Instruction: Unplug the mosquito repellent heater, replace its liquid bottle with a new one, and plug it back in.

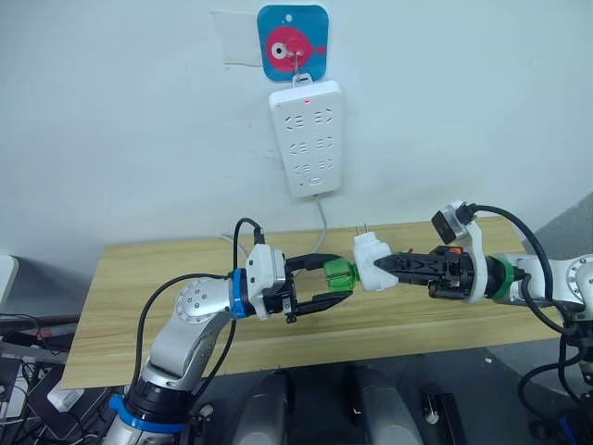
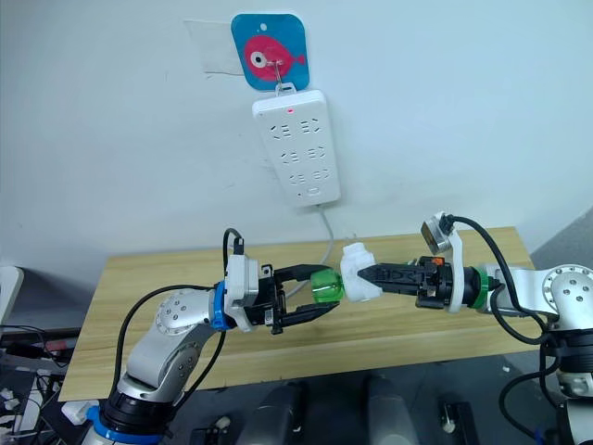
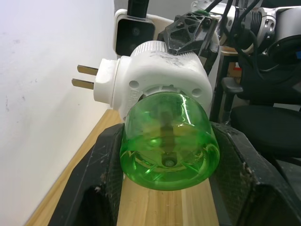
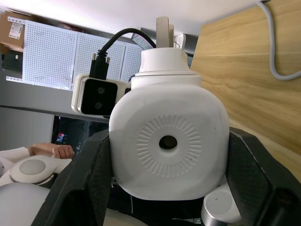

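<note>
The mosquito repellent heater (image 1: pixel 373 262) is a small white rounded unit held in the air above the wooden table (image 1: pixel 167 278), its two plug prongs (image 1: pixel 362 228) pointing up and free of any socket. My right gripper (image 1: pixel 385 266) is shut on it from the right, with its round vent hole (image 4: pixel 168 142) facing the right wrist camera. A green transparent liquid bottle (image 1: pixel 340 274) sticks out of the heater's left side. My left gripper (image 1: pixel 335 279) is shut on that bottle, one black finger (image 3: pixel 101 174) on each side.
A long white power strip (image 1: pixel 306 139) hangs on the wall above the table from a blue fish hook plate (image 1: pixel 293 42), its red light on. Its grey cable (image 1: pixel 322 227) drops onto the table. A person's hand (image 4: pixel 51 150) appears in the background.
</note>
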